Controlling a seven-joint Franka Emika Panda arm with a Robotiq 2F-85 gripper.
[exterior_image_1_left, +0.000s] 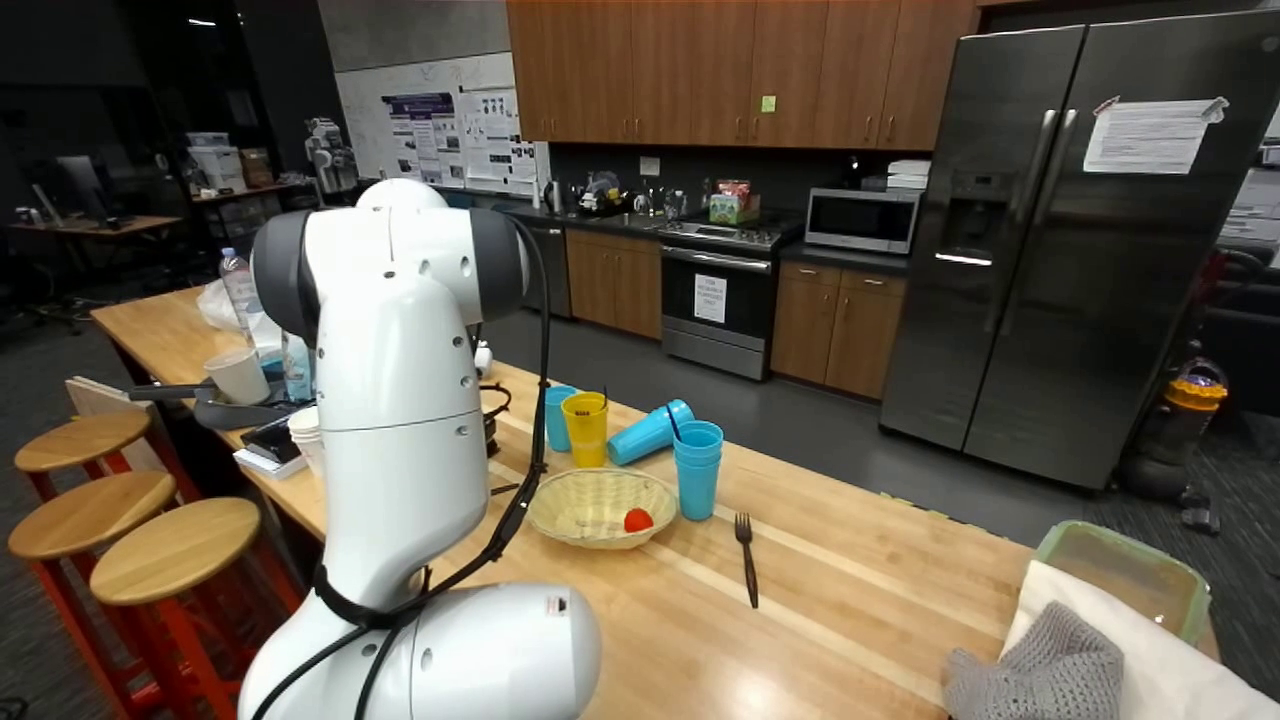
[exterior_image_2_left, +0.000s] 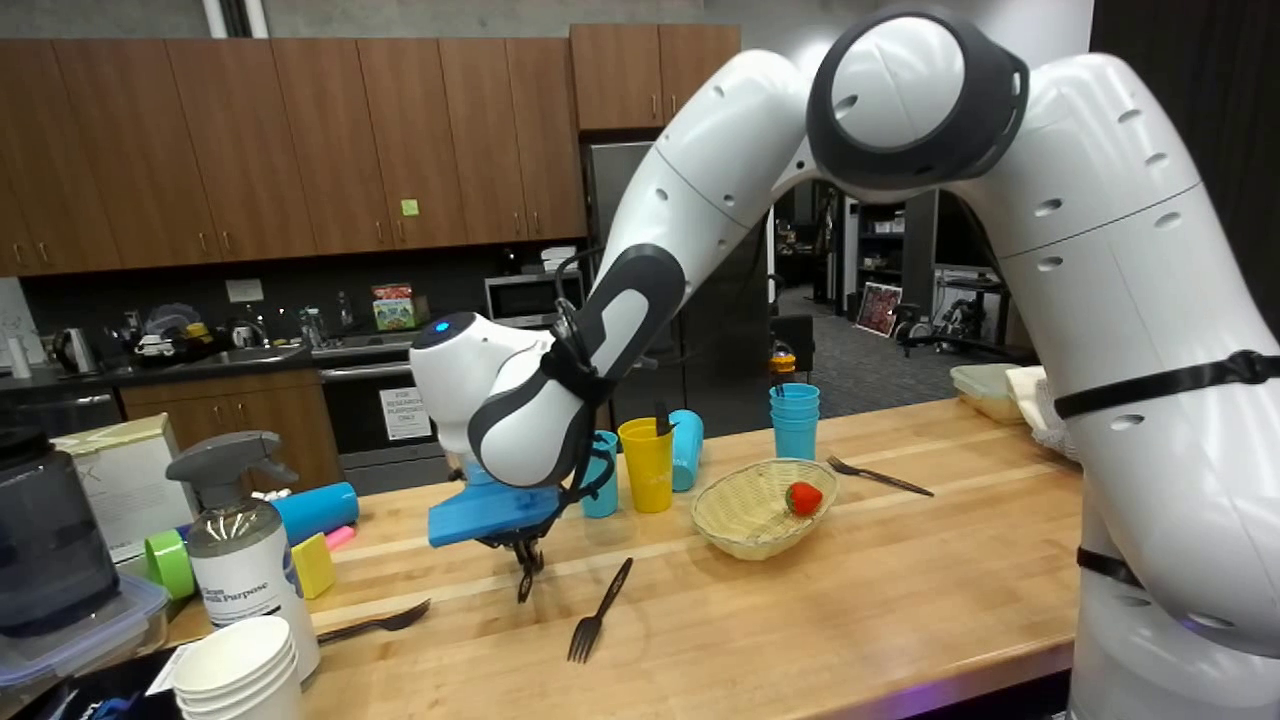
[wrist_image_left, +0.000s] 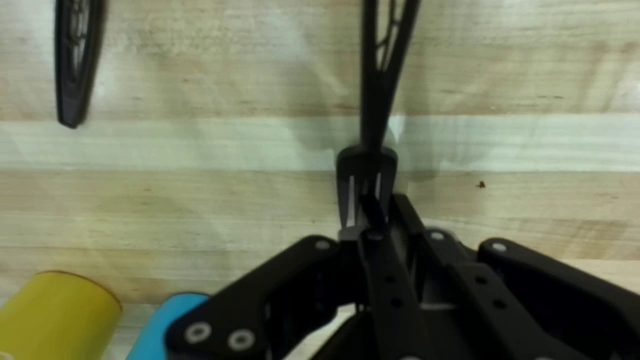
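Wrist view: black fork (wrist_image_left: 373, 117) was grasped at its tined end by the pincer (wrist_image_left: 385, 204), handle directed away, crosswise to the grain of the table (wrist_image_left: 225, 200).

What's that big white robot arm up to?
The robot arm has its tool shut on what looks like a black fork, just above or on the wooden table; I can't tell which. A second fork lies nearby. A red fruit sits in a woven basket, a yellow cup stands close by, and a blue cup lies on its side.
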